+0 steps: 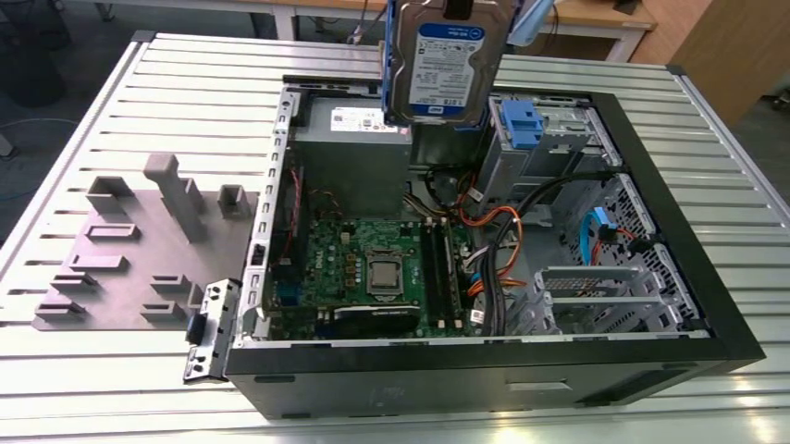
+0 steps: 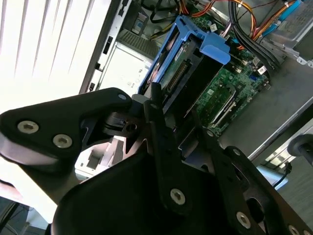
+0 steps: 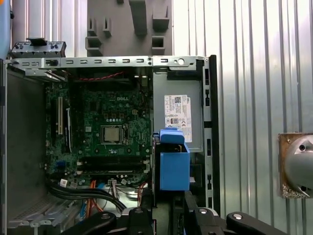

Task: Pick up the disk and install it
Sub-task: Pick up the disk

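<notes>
At the exterior view's left, a grey fixture plate (image 1: 124, 250) with upright blocks lies on the slatted metal table (image 1: 185, 92), just beside the open computer case (image 1: 728, 305). Inside the case, the green motherboard (image 1: 370, 268) fills the near-left part, and the grey power supply (image 1: 351, 139) with its white sticker sits at the far left.

Further right, the disk (image 1: 438, 65) hangs clear above the far end of the case. Its white-and-blue label faces the exterior camera, its blue rails run down both long edges, and its long axis stands upright. Its lower end overlaps the power supply's right corner in that view and touches nothing that can be seen.

In the second wrist view, the gripper (image 2: 176, 100) is clamped on the disk, with one dark finger (image 2: 161, 137) pressed along each side. The disk runs straight out past the fingertips, along the line of the fingers, towards the case floor. So the task's thing is already lifted and in the grip, but not yet seated.

Just right of the hanging disk in the exterior view stands the drive bay, with another blue-tabbed unit (image 1: 524, 125) in it. At the near right is a bare metal cage (image 1: 593, 296). By my reading, the relation that matters is sideways: the disk is above and slightly left of the bay, not over it.
</notes>
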